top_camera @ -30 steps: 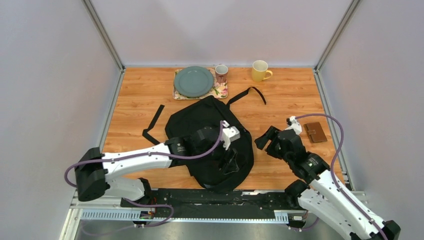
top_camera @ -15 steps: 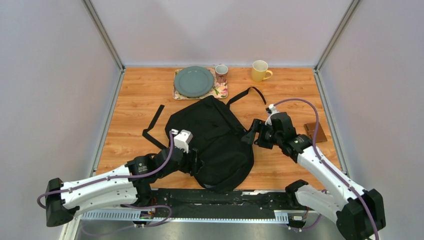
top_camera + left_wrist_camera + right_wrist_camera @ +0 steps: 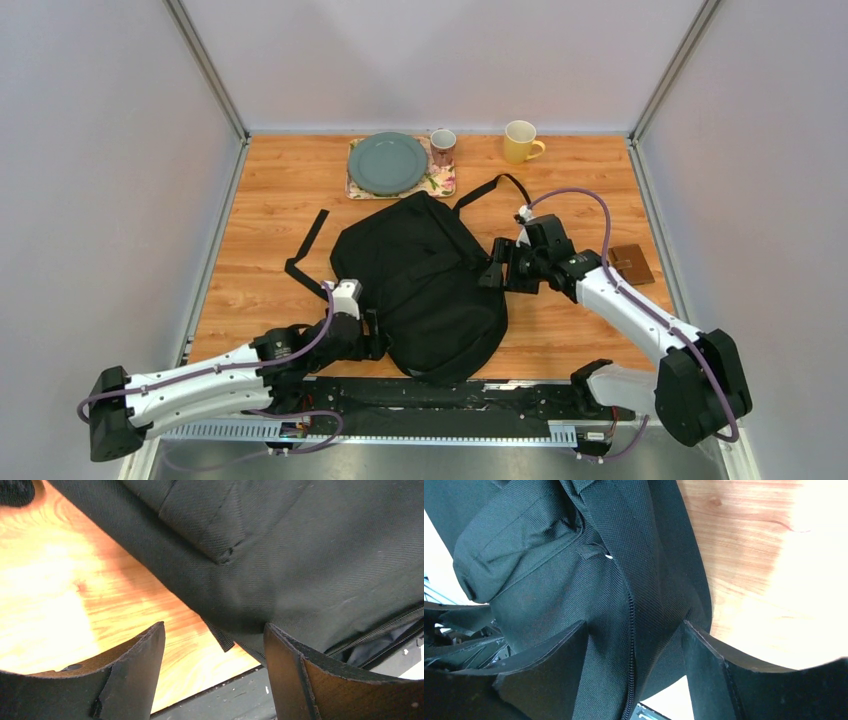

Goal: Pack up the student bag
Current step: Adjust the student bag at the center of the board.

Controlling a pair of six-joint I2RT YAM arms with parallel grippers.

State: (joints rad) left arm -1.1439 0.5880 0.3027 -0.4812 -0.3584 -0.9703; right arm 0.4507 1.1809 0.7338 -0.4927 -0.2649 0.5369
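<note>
The student bag, a large black fabric backpack, lies flat in the middle of the table with its straps spread out to the left and the back. My left gripper is open and empty at the bag's near left edge. In the left wrist view the bag's hem lies just ahead of this gripper, apart from the fingers. My right gripper is open at the bag's right edge. In the right wrist view this gripper straddles bag fabric with a closed zipper between the fingers.
A small brown wallet lies right of the right arm. At the back stand a grey-green plate on a floral mat, a pink mug and a yellow mug. The table's near edge and black rail lie just under the left gripper.
My left arm has pulled back from over the bag to its near left edge. My right arm has swung left, from near the wallet to the bag's right edge.
</note>
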